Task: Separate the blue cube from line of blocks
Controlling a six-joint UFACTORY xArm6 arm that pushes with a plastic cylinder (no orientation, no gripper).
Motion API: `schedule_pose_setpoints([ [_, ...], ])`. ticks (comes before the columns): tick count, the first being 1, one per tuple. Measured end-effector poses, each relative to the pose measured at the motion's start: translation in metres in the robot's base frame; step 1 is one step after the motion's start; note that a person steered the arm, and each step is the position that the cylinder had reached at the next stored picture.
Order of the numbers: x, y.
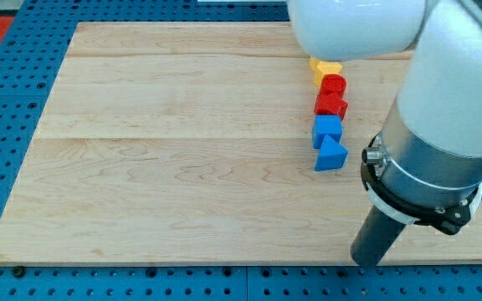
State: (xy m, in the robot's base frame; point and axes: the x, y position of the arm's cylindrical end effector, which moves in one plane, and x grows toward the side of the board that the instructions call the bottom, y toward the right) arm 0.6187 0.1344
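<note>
A line of blocks runs down the right part of the wooden board (pixel 182 150). From the view's top: a yellow block (pixel 325 68), partly hidden under the arm, a red block (pixel 334 84), a second red block (pixel 330 104), the blue cube (pixel 326 130), and a blue triangular block (pixel 331 155) at the lower end. The blocks touch or nearly touch one another. My tip (pixel 366 262) is near the board's bottom edge, below and to the right of the blue triangular block, apart from all blocks.
The white and grey arm body (pixel 442 125) fills the view's right side and covers the board's right part. A blue perforated table (pixel 7 167) surrounds the board.
</note>
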Motion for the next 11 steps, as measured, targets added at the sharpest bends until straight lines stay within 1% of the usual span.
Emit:
schedule_pose_setpoints([
  [1, -0.025, 0.062],
  [2, -0.082, 0.117],
  [3, -0.123, 0.074],
  [4, -0.154, 0.049],
  [5, -0.145, 0.044],
  [6, -0.140, 0.017],
  [7, -0.150, 0.026],
  [8, -0.175, 0.018],
  [9, -0.193, -0.010],
  [10, -0.173, -0.068],
  [11, -0.173, -0.076],
])
